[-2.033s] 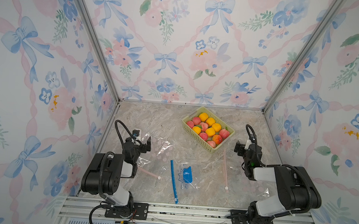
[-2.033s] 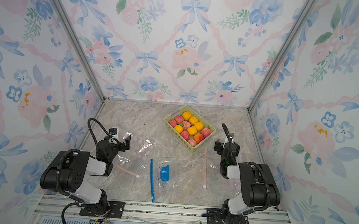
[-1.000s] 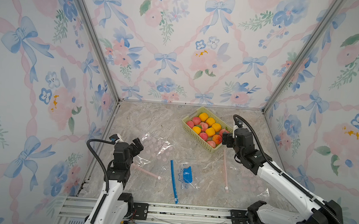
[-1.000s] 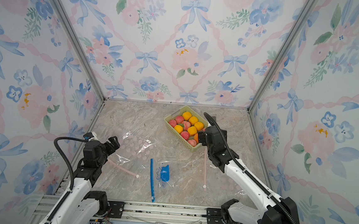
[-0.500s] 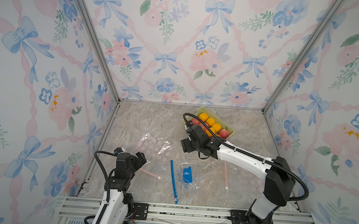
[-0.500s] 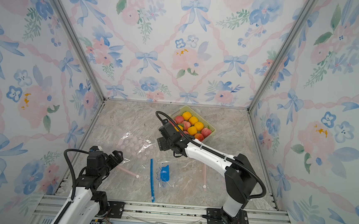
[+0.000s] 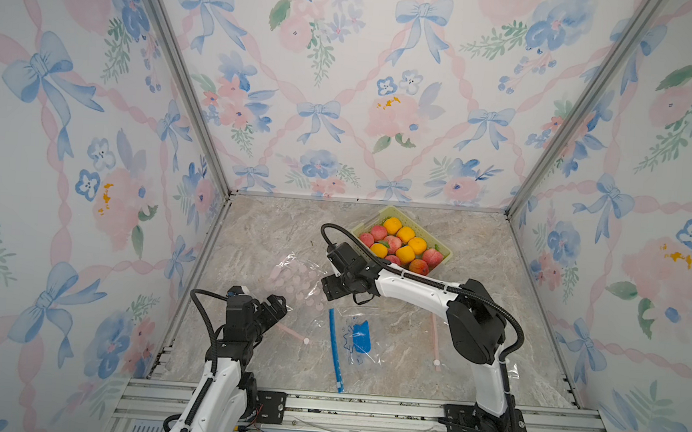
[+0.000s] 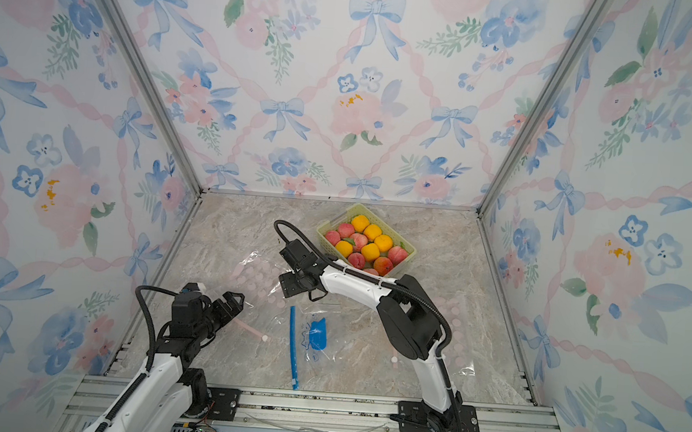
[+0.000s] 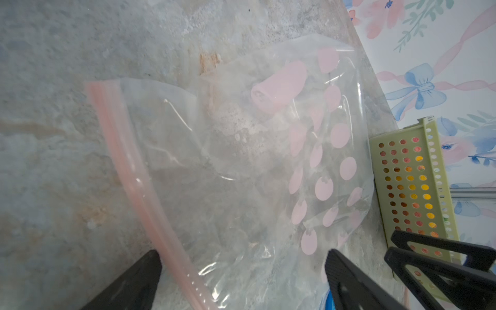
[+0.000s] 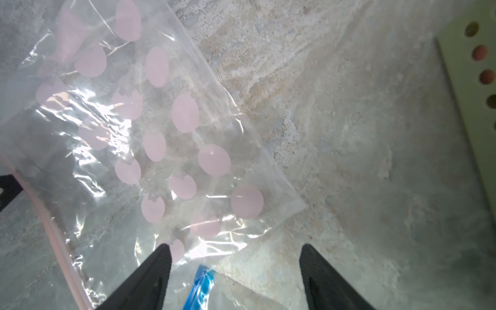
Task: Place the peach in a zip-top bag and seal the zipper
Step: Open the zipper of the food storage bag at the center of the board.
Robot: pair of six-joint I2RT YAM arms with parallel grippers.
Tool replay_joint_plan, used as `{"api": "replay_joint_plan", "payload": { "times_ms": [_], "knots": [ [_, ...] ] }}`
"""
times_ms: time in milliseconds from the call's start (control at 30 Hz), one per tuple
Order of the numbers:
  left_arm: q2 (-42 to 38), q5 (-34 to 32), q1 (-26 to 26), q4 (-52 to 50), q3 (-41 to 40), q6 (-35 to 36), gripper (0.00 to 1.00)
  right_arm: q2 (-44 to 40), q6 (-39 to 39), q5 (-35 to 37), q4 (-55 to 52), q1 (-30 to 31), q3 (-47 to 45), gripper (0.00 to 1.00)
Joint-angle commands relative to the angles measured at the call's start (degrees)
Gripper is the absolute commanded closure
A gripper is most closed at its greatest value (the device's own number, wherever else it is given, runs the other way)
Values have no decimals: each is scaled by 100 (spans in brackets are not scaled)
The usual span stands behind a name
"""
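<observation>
Several pink-red peaches (image 7: 392, 243) lie with oranges in a pale green basket (image 7: 367, 218) at the back of the table. A clear zip-top bag with pink dots (image 7: 296, 280) lies flat left of the middle, its pink zipper (image 9: 134, 174) toward the left arm. My left gripper (image 7: 277, 304) hovers open over the zipper end, seen in the left wrist view (image 9: 243, 253) with nothing between its fingers. My right gripper (image 7: 329, 289) hangs open over the bag's far corner (image 10: 235, 247), also empty. No peach is in either gripper.
A second clear bag with a blue zipper (image 7: 335, 345) and blue print lies front centre, its zipper tip (image 10: 201, 284) near the right fingers. A third clear bag with a pink zipper (image 7: 435, 342) lies under the right arm. Patterned walls close in three sides.
The right arm has swung from beside the basket across to the dotted bag, its jaws narrowing a little. The left arm has drawn back to the bag's zipper end.
</observation>
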Motion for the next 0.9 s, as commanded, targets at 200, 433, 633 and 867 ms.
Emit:
{"api": "replay_joint_plan", "payload": {
  "times_ms": [200,433,633,867],
  "knots": [
    [293,307,52,707,-114,-128,12,676,154,-722,-85,-273,619,27],
    [315,426,40,1173,-176,-259,19,1021,229,-1075,-82,-328,817,30],
    [362,-32,40,553,31,-400,16,1133,291,-1177,-86,-355,888,30],
    [108,-558,74,-181,111,-695,6,1115,319,-1156,-92,-359,845,31]
  ]
}}
